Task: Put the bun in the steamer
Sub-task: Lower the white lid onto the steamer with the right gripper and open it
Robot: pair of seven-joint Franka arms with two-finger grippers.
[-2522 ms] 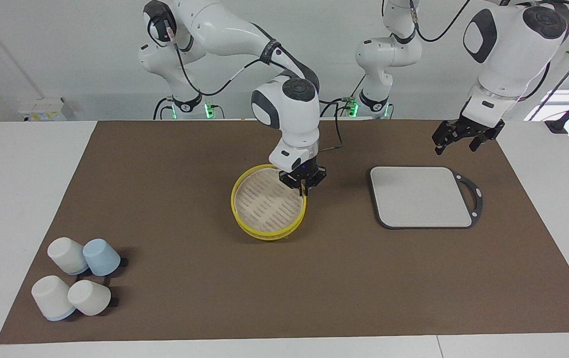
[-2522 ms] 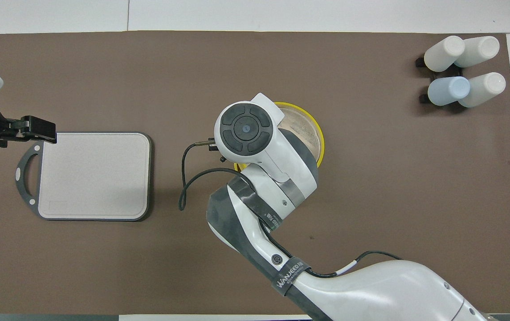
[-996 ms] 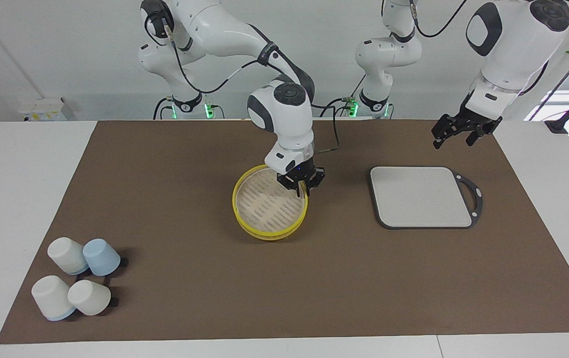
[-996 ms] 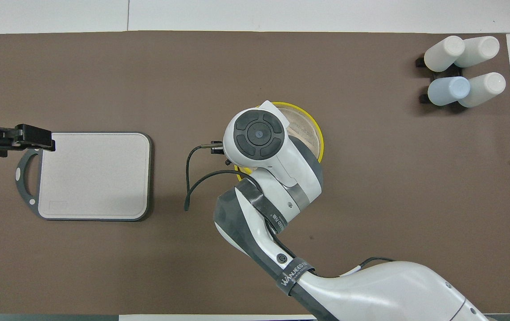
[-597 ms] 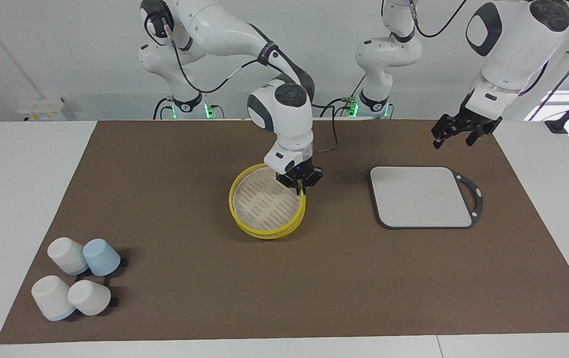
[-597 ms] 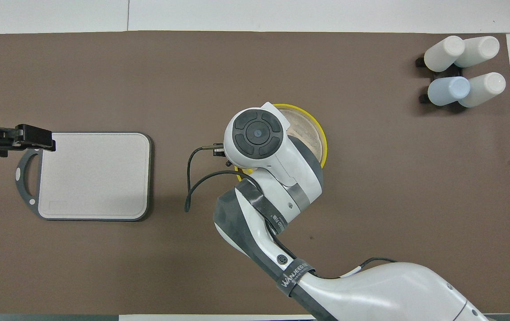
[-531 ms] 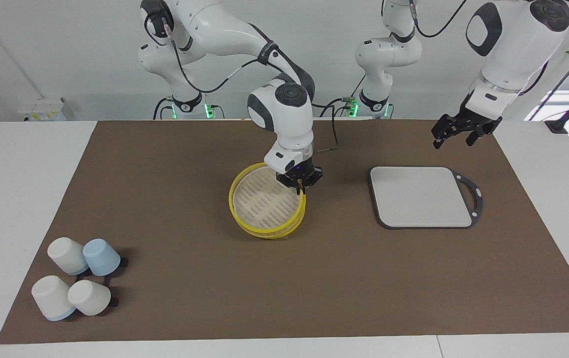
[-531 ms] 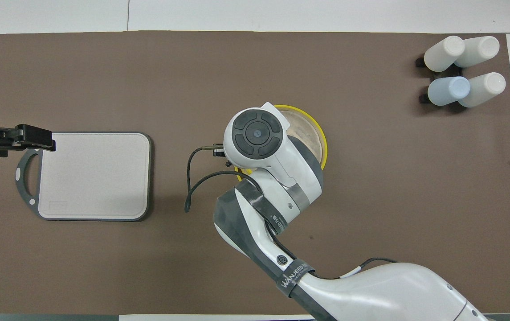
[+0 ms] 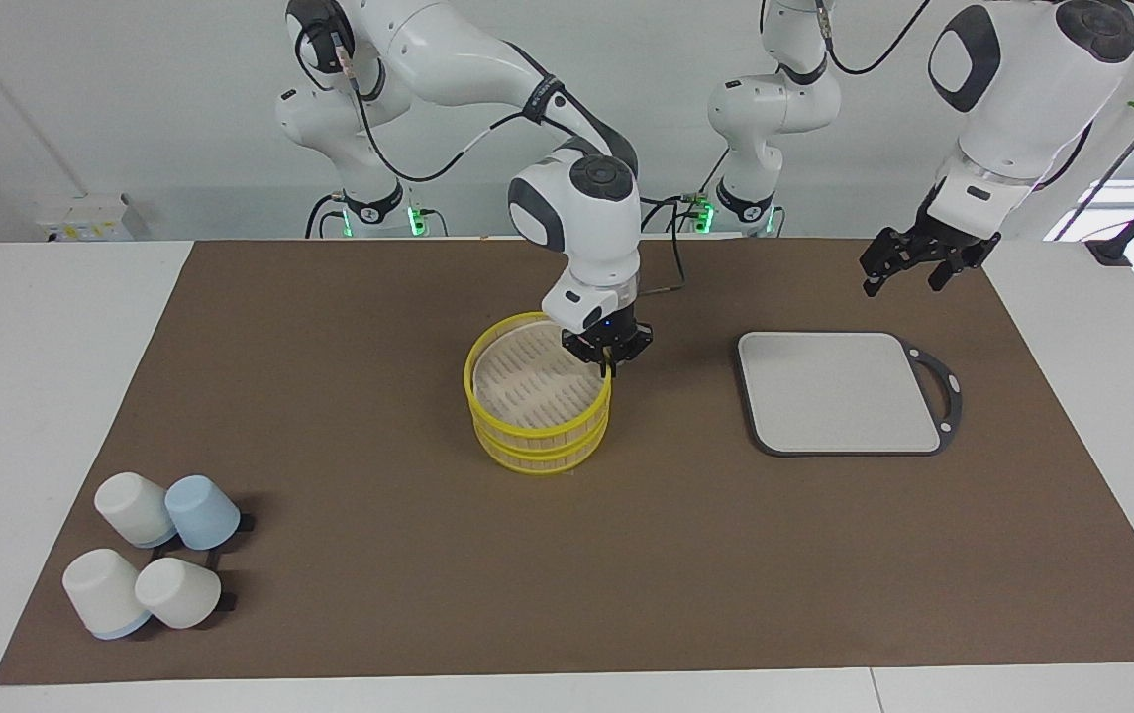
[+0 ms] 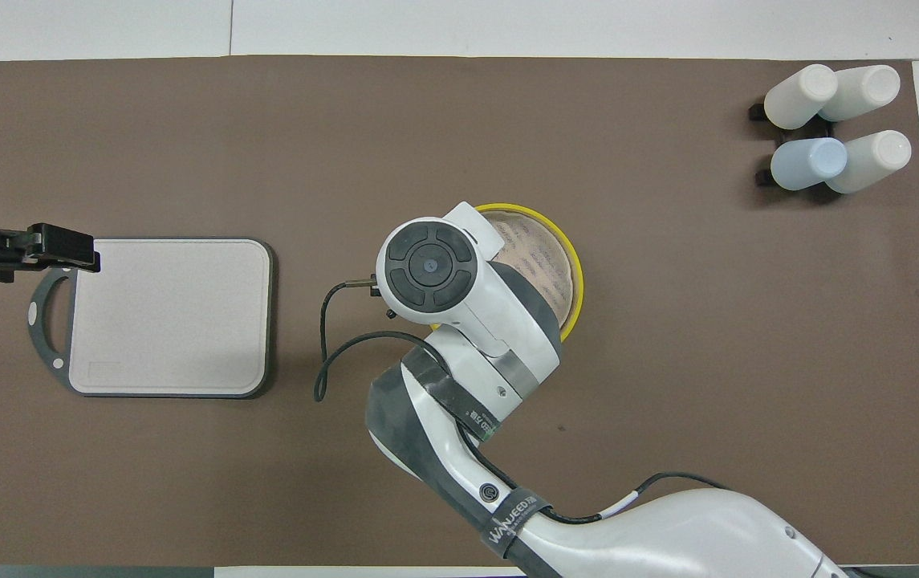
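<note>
The steamer [image 9: 539, 428] stands mid-table, two yellow-rimmed tiers with a pale slatted floor, and its inside shows nothing. It also shows in the overhead view [image 10: 577, 273], partly under the right arm. My right gripper [image 9: 608, 364] is shut on the upper tier's rim at the edge toward the left arm's end and holds that tier stacked on the lower one. In the overhead view this gripper is hidden under its wrist. My left gripper [image 9: 908, 265] waits open and empty in the air by the grey tray's handle end. The bun is out of view.
A flat grey square tray [image 9: 839, 391] with a dark handle lies toward the left arm's end; it also shows in the overhead view [image 10: 170, 317]. Several upturned white and pale-blue cups [image 9: 151, 564] stand at the right arm's end, farther from the robots [image 10: 828, 128].
My right gripper stayed shut on the steamer's upper rim and moved a little sideways and down; the two tiers sit stacked together. The left arm has shifted slightly.
</note>
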